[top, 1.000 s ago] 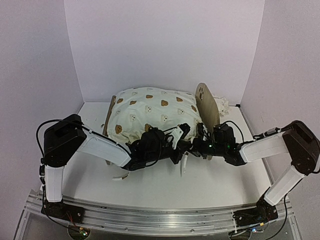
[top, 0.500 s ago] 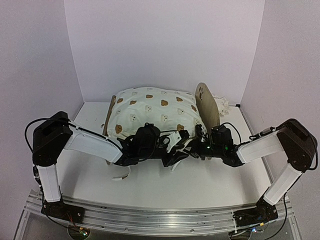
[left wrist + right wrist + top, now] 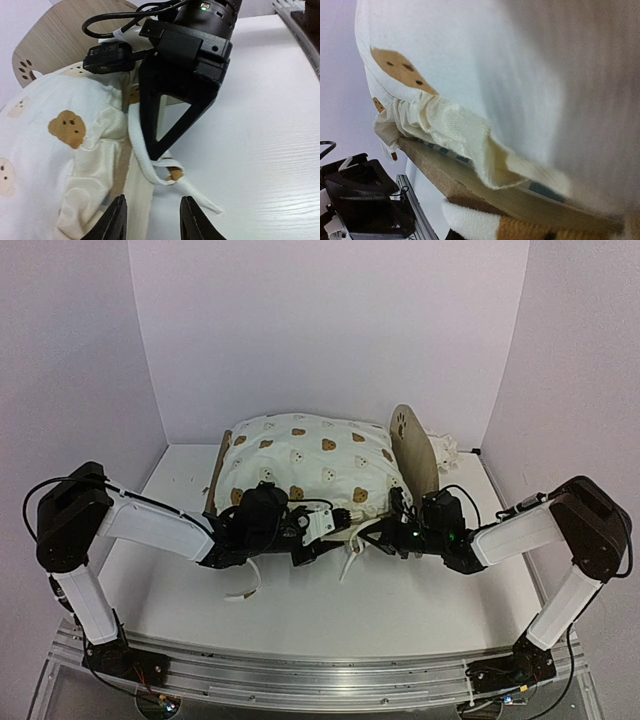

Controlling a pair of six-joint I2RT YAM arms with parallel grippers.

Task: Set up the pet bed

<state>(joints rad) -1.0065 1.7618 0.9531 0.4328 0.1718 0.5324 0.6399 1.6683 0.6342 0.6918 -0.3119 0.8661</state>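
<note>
The pet bed [image 3: 215,475] stands at the back of the table, its rounded headboard [image 3: 412,445] with paw cutouts at the right end. A cream bear-print cushion [image 3: 310,455] lies heaped on it. My left gripper [image 3: 325,532] is at the bed's near side, open, its fingertips [image 3: 118,220] bare and just short of the cushion's white tie strap [image 3: 137,140]. My right gripper [image 3: 152,152] faces it with jaws shut on that strap. In the right wrist view I see the cushion [image 3: 485,60], the striped base [image 3: 445,150], the wooden rail [image 3: 470,182] and the strap [image 3: 470,220] up close.
A second white strap [image 3: 245,585] lies curled on the table under my left forearm. A cream lump [image 3: 445,450] sits behind the headboard by the right wall. White walls close the table in on three sides.
My left gripper has opened and drawn back to the left along the bed's near side. The strap's loose end now hangs from the right gripper, which has hardly moved.
</note>
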